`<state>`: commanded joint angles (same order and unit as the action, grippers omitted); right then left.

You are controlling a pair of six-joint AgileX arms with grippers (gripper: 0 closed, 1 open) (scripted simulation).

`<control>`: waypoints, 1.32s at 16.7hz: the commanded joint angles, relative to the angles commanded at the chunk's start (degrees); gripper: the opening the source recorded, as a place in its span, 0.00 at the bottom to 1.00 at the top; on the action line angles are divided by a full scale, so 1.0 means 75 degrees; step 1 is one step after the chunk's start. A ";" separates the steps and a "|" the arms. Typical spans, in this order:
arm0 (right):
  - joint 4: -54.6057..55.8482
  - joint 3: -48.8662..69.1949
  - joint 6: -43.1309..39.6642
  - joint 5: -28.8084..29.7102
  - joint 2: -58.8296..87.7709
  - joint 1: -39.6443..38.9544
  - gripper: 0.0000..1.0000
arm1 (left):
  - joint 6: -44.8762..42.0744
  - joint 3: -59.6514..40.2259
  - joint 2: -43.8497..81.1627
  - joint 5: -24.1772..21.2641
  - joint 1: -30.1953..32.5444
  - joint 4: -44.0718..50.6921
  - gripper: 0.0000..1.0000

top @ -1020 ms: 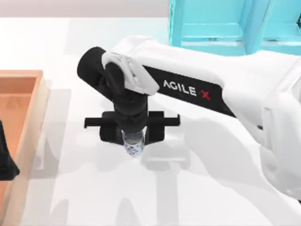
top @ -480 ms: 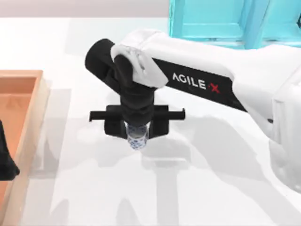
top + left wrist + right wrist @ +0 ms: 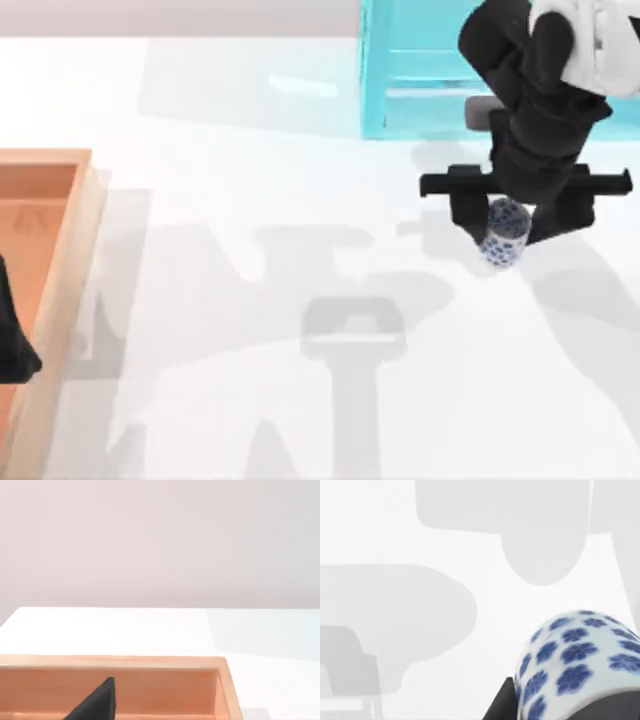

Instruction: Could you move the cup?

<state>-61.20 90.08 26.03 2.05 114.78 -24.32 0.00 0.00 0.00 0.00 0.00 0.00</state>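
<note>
Top view has the right claw (image 3: 505, 222) near the counter's (image 3: 250, 300) right side, just in front of a glossy turquoise cabinet (image 3: 440, 70), its matte black fingers clamped on the cup (image 3: 503, 232). That cup is a small smooth cylinder, white with dense blue flowers, hanging below the claw. Right wrist view shows the cup's (image 3: 580, 665) rounded patterned wall above the plain white counter. At the left edge, the left claw (image 3: 12, 335) sits parked over a wooden tray (image 3: 60, 260); I cannot tell how its fingers stand.
</note>
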 joint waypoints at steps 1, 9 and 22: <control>0.0046 -0.0615 -0.0435 -0.0013 -0.0486 0.0481 0.00 | 0.0000 0.0000 0.0000 0.0000 0.0000 0.0000 1.00; 0.0479 -0.2687 -0.2429 -0.0421 -0.2459 0.2325 0.00 | 0.0000 0.0000 0.0000 0.0000 0.0000 0.0000 1.00; 0.2414 -0.3821 -0.2370 -0.0413 -0.1661 0.2278 0.00 | 0.0000 0.0000 0.0000 0.0000 0.0000 0.0000 1.00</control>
<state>-43.10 61.42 8.26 -1.05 102.33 -7.24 0.00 0.00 0.00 0.00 0.00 0.00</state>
